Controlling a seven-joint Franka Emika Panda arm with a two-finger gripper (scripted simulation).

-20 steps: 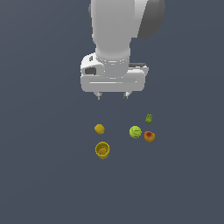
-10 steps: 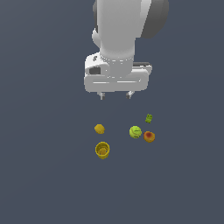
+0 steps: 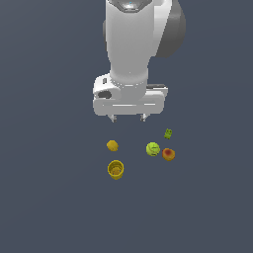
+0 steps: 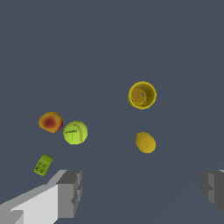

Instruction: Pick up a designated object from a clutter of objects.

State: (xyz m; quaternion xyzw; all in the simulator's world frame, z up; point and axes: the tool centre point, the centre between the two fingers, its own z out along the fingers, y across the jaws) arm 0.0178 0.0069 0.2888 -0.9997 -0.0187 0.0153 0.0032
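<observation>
The small yellow cup (image 3: 115, 169) stands upright on the grey floor, its hollow showing in the wrist view (image 4: 142, 95). The yellow lemon-like ball (image 3: 112, 145) (image 4: 145, 142) lies just beyond it. The lime-green ball (image 3: 153, 148) (image 4: 75, 132), the red-orange fruit (image 3: 169, 154) (image 4: 50, 122) and the tiny green block (image 3: 168, 133) (image 4: 43, 165) lie toward the exterior view's right. My gripper (image 3: 128, 118) (image 4: 142, 190) hangs open and empty above the floor, behind the clutter, holding nothing.
The flat dark grey floor (image 3: 54, 197) runs all around the five items. The white arm (image 3: 133, 44) rises above the gripper.
The gripper has moved a little lower. The objects have not moved.
</observation>
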